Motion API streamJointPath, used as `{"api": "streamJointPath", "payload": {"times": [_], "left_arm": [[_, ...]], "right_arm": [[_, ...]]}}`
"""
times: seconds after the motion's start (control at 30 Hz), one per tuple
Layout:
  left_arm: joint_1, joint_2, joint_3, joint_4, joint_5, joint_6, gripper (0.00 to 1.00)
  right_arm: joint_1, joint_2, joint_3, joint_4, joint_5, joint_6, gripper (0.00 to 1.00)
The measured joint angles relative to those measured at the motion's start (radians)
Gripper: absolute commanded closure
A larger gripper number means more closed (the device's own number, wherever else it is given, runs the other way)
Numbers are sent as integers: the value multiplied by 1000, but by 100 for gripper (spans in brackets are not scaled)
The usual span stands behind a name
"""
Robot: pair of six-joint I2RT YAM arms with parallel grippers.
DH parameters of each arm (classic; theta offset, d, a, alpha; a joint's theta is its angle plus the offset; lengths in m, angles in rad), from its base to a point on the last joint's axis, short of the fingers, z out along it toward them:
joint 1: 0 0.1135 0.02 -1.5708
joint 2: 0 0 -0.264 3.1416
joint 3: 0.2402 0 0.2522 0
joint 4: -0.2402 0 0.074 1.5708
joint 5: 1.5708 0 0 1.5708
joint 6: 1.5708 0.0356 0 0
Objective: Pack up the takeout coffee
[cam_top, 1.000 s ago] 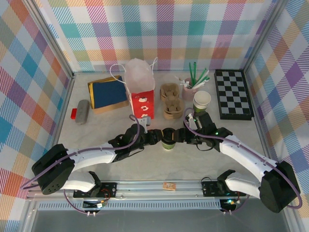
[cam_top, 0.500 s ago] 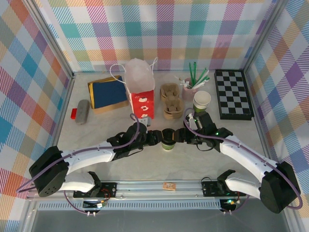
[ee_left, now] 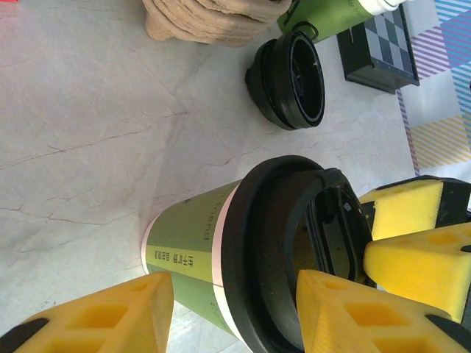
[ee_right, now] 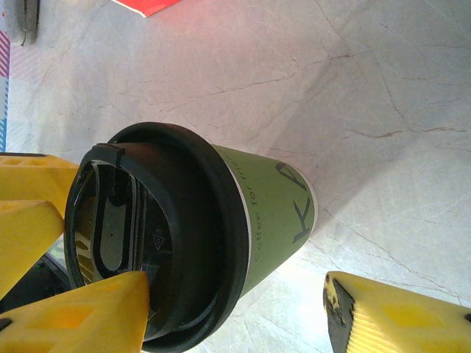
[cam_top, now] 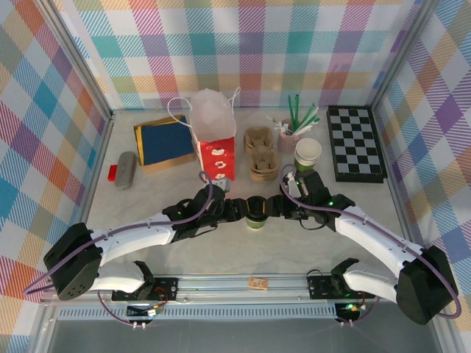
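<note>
Top view: left arm has shifted slightly from a second ago, coffee cup (cam_top: 256, 215) has not moved; probably the left pincer (cam_top: 243, 209) is letting go, so packing into the red-and-white bag (cam_top: 215, 143) is not yet begun. Cup stands mid-bench (cam_top: 294, 254), nearer the front edge, between left pincer and right pincer (cam_top: 271, 209). Left wrist view: pincer straddles the cup, loosely open, a sliver of bench beside one finger; spare lid (ee_left: 291, 81) lies beyond. Right wrist view: pincer wide, one finger at the lid rim, the other well clear of the cup wall.
</note>
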Motion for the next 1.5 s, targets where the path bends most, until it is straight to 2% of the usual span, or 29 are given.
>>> {"api": "streamJointPath", "payload": {"times": [0.93,1.5], "left_arm": [[-6,-27,53,-125,10,19,45],[-14,-3,75,-131,29,18,45]], "right_arm": [[0,3,4,0,-6,-5,37],[0,3,5,0,-8,-8,37]]}}
